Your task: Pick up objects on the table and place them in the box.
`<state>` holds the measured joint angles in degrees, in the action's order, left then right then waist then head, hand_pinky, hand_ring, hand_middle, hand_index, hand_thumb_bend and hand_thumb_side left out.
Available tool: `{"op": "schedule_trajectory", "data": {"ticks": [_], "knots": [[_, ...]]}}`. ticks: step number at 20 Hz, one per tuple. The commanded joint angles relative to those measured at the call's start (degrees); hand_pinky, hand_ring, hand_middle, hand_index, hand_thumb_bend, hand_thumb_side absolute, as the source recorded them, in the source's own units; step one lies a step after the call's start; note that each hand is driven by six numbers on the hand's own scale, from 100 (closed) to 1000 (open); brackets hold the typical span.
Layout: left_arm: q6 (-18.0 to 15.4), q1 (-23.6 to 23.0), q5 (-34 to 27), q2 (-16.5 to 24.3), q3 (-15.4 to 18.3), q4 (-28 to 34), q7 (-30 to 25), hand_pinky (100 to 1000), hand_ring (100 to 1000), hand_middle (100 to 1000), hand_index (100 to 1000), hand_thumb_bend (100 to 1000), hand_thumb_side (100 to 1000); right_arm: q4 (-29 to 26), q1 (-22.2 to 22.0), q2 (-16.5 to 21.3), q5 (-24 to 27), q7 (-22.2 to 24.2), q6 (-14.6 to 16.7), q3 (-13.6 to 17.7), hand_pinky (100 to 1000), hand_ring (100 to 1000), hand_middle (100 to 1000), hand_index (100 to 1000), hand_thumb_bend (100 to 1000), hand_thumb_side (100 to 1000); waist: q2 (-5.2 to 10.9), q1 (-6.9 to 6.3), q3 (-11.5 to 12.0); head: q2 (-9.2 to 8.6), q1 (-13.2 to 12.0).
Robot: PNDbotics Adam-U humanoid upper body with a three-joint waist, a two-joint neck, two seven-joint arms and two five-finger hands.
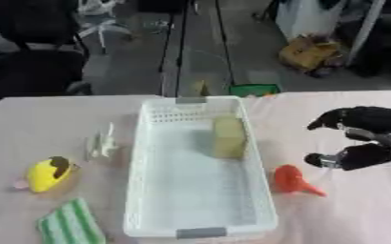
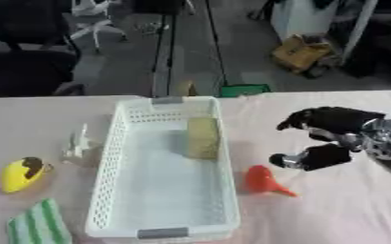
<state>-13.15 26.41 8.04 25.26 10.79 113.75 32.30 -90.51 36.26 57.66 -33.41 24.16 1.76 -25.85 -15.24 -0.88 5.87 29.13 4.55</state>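
Right hand: fingers spread apart, holding nothing, above the desk.
Orange funnel: just below the fingers, beside the white basket.
Risk: a poor pinch tips it away.

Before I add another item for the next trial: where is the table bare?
Bare: near right corner beyond the orange funnel, far left corner behind the clear object. Most of the white basket floor before the yellowish block. Crowded: left side, yellow toy, green striped cloth; right hand over funnel.
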Motion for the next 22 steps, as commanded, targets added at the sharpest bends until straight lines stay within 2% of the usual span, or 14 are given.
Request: {"op": "schedule_trajectory", "data": {"ticks": [1,6,22], "knots": [[-0.02,1.03,-0.27,1.28,0.2,0.84,-0.29,954,974,911,920,340,1000,-1.67,0.3,0.98,1.11,-0.34,-1.38,-0.05,924,968,865,953,531,1000,1.15,0.12,0.11,-0.62,0.08],[0.09,1.13,-0.27,1.11,0.18,0.84,-0.37,954,974,908,916,338,1000,-1.18,-0.14,-0.24,1.28,-0.49,-2.24,-1.14,925,972,870,953,529,1000,1.09,0.05,0.23,-0.46,0.15],[0.22,1.12,-0.33,0.63,0.14,0.84,-0.67,954,974,898,908,335,1000,1.3,-0.44,-3.23,-0.39,0.6,-2.27,-3.3,934,979,871,951,534,1000,0.98,-0.03,0.17,-0.12,0.48]]}}
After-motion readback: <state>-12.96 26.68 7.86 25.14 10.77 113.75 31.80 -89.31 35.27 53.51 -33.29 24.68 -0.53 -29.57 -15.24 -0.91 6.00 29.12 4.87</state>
